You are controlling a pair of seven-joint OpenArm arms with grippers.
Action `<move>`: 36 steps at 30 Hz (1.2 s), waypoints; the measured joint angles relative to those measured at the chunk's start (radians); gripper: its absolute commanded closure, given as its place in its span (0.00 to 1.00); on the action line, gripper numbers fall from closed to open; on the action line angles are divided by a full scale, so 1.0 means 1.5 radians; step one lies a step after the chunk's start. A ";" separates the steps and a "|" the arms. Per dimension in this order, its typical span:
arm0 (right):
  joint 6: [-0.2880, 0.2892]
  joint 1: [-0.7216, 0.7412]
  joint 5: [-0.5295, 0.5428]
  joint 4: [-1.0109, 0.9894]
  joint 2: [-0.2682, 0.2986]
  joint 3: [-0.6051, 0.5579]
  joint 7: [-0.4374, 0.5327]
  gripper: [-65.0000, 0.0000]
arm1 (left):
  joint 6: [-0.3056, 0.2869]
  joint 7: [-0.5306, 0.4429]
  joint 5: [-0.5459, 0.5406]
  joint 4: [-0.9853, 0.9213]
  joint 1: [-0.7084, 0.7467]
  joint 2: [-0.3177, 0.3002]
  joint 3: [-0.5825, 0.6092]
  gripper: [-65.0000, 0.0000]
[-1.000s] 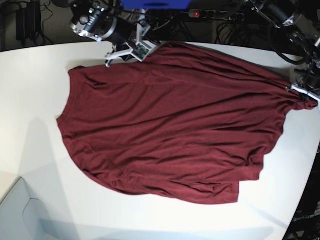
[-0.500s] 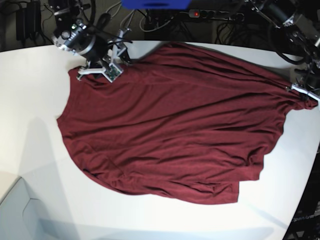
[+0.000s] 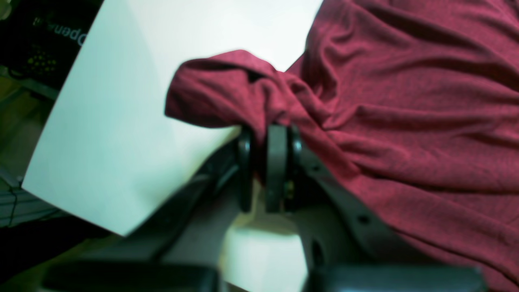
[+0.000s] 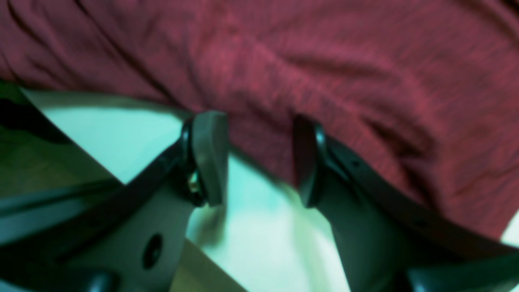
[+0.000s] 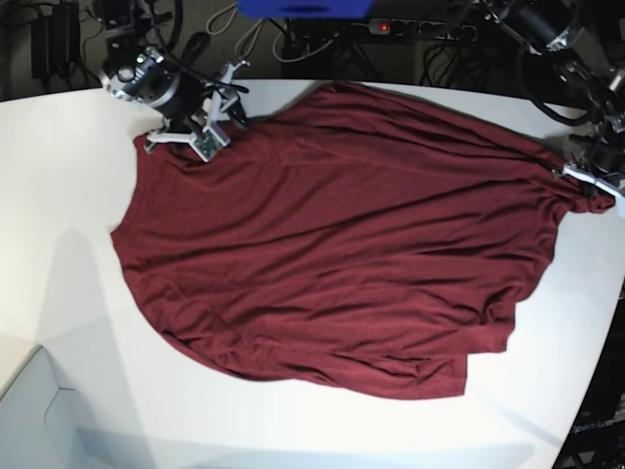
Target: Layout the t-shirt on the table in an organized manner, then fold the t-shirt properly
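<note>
One corner of the soft, light t-shirt is being pinched by the left pincer; the near-right edge is being straddled by the wide right pincer.

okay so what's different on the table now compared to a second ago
The right gripper moved toward the robot's right along the t-shirt's near edge and sits open around its cloth. The left gripper stayed shut on the t-shirt, whose outline looks unchanged.
</note>
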 measured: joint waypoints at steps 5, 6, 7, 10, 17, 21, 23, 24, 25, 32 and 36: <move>0.000 -0.001 0.001 -0.013 0.000 -0.002 0.028 0.73 | 0.000 0.000 0.000 0.000 0.000 0.000 0.000 1.00; 0.000 -0.001 0.001 -0.013 0.000 -0.002 0.029 0.78 | 0.000 0.000 0.000 0.000 0.000 0.000 0.000 1.00; 0.000 -0.001 0.002 -0.013 0.000 -0.002 0.029 0.85 | 0.000 0.000 0.000 0.000 0.000 0.000 0.000 1.00; 0.000 -0.001 0.001 -0.013 0.000 -0.002 0.029 1.00 | 0.000 0.000 0.000 0.000 0.000 0.000 0.000 1.00; 0.000 0.001 0.001 -0.011 0.002 -0.001 0.026 1.00 | 0.000 0.000 0.000 0.000 0.000 0.000 -0.001 1.00; 0.000 0.000 -0.001 0.021 0.004 -0.001 0.020 1.00 | 0.000 0.000 0.000 0.000 0.000 0.000 -0.002 1.00; 0.000 0.001 0.000 0.046 0.004 -0.001 0.020 1.00 | 0.000 0.000 0.000 0.000 0.000 0.000 -0.003 1.00; 0.000 0.001 0.001 0.056 0.008 -0.001 0.020 1.00 | 0.000 0.000 0.000 0.000 0.000 0.000 -0.003 1.00; 0.000 0.001 0.001 0.062 0.013 -0.001 0.025 1.00 | 0.000 0.000 0.000 0.000 0.000 0.000 -0.003 1.00; 0.000 0.035 0.001 0.049 0.017 -0.001 0.016 1.00 | 0.000 0.000 0.000 0.000 0.000 -0.001 -0.003 1.00; 0.000 0.060 0.001 0.041 0.017 -0.001 0.015 1.00 | 0.000 0.000 0.000 0.000 0.002 -0.001 -0.003 1.00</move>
